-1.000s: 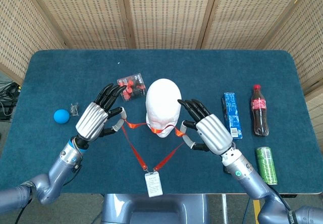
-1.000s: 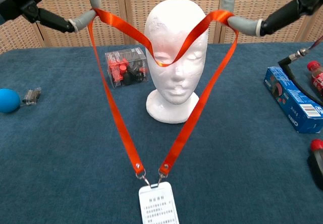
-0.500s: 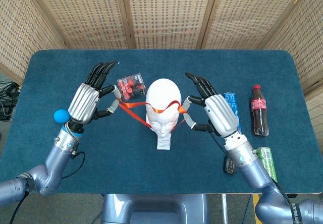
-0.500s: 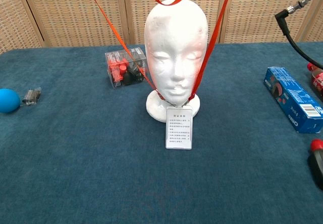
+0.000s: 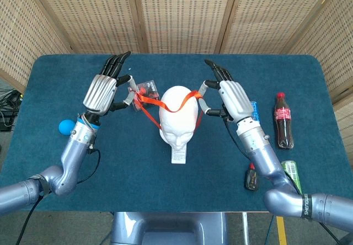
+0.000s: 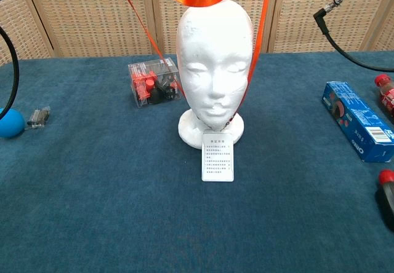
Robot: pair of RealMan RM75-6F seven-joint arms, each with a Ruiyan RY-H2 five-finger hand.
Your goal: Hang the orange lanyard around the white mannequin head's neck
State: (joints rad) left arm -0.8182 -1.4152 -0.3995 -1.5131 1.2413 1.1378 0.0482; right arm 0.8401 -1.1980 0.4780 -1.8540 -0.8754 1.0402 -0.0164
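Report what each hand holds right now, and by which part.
Both hold the orange lanyard by its ribbon: the left hand the stretch left of the mannequin head, the right hand the stretch on the right.

Both hands, left [image 5: 102, 92] and right [image 5: 231, 97], have ribbed silver backs, black fingers [image 5: 113, 65] and blue-grey arms [image 5: 70, 159].
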